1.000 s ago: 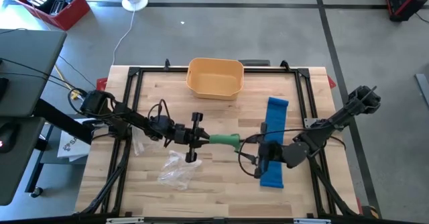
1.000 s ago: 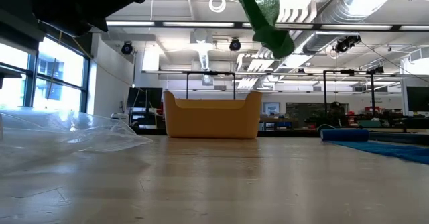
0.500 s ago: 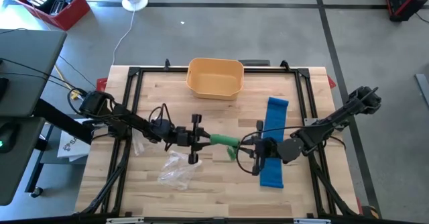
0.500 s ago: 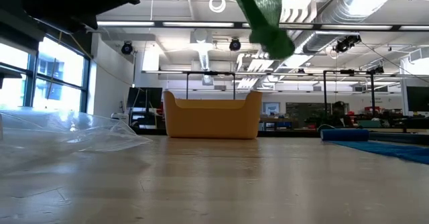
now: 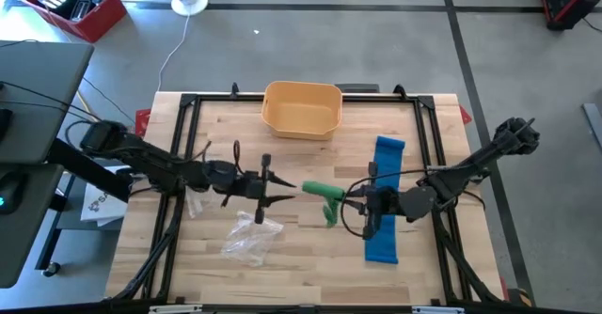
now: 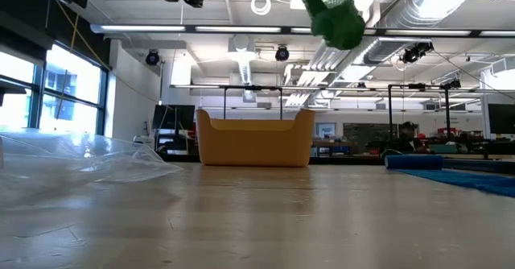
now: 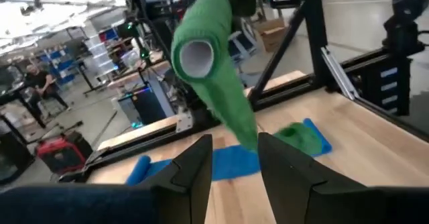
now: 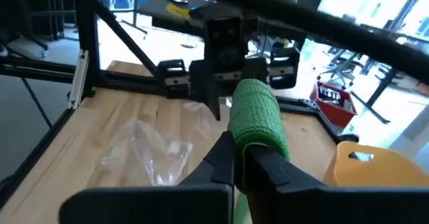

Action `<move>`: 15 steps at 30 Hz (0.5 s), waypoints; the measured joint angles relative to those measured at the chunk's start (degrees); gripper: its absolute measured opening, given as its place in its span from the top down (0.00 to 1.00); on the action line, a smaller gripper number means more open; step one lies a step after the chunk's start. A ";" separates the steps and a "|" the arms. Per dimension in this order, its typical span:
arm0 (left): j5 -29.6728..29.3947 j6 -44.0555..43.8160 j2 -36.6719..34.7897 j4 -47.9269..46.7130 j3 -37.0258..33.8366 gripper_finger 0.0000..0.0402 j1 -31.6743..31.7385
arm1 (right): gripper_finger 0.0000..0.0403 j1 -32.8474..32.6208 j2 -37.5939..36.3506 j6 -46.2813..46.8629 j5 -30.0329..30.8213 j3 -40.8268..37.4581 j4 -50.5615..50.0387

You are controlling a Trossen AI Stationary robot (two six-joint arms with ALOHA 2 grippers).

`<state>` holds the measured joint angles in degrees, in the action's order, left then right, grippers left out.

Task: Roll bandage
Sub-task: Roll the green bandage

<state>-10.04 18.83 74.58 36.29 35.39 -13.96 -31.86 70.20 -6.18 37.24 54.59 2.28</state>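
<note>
From above, I see the green bandage (image 5: 323,194) held up over the middle of the counter (image 5: 310,258), with my right gripper (image 5: 350,199) pinching its roll end and a loose tail drooping toward the wood. My left gripper (image 5: 282,186) sits just beside the roll's other end, fingers spread and holding nothing. A blue bandage (image 5: 384,201) lies flat under the right arm, a yellow bin (image 5: 301,107) stands at the far edge, and a clear plastic bag (image 5: 246,235) lies near the left arm.

At counter height, the green bandage (image 6: 331,11) hangs high, well clear of the wood, the bin (image 6: 254,140) behind it and the bag (image 6: 72,168) at one side.

Through the left wrist camera, the roll's hollow core (image 7: 197,53) faces me between my spread fingers (image 7: 188,177), the tail trailing down in the air in front of the blue strip (image 7: 201,163).

Through the right wrist camera, my fingers (image 8: 221,160) are pressed onto the roll (image 8: 257,120).

To wind well, I judge the left gripper should retake the roll squarely on its end, not the tail, so each turn lies flat and snug.
</note>
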 joint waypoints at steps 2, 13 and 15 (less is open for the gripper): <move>0.35 0.19 -0.68 0.96 -0.02 0.71 -0.24 | 0.99 -0.03 -2.07 -4.20 -5.10 -0.68 0.84; 1.32 12.03 4.30 20.26 0.07 0.68 -5.85 | 1.00 10.24 -15.20 -2.76 -30.99 -24.42 30.69; 0.20 12.71 6.12 21.62 1.14 0.65 -6.05 | 1.00 11.40 -15.61 -1.32 -34.16 -28.27 39.65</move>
<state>-9.84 31.54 80.70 57.91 36.54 -20.01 -20.46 54.59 -7.50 3.08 26.32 41.93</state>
